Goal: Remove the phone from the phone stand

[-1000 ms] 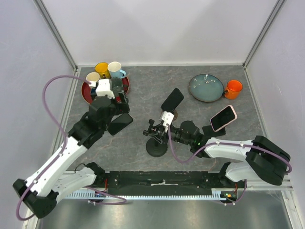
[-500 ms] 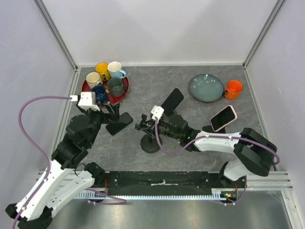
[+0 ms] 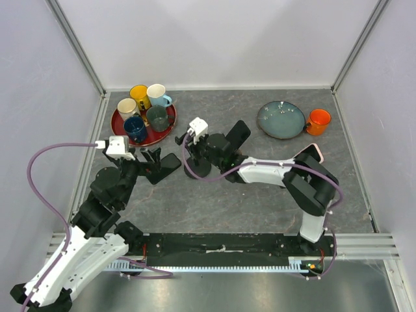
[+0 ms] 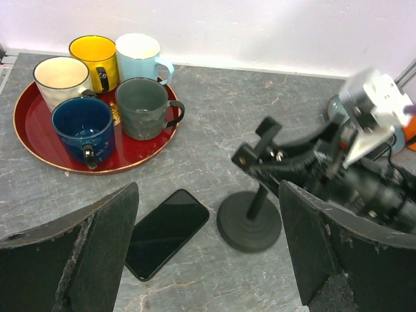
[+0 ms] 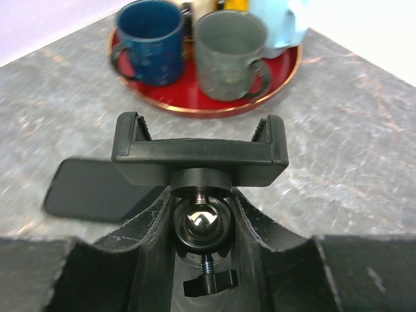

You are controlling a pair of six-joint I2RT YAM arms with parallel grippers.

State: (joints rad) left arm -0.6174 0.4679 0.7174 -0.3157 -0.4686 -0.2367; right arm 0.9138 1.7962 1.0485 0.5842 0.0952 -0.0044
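The black phone lies flat on the counter by our wide-open, empty left claw; our right claw pinches the bare phone stand, so we think we should just let go.

Your cell: grey tabletop, white walls.
You see a marbled stone-look surface, plain panels on three sides, aluminium posts at the far corners, and soft, even light.
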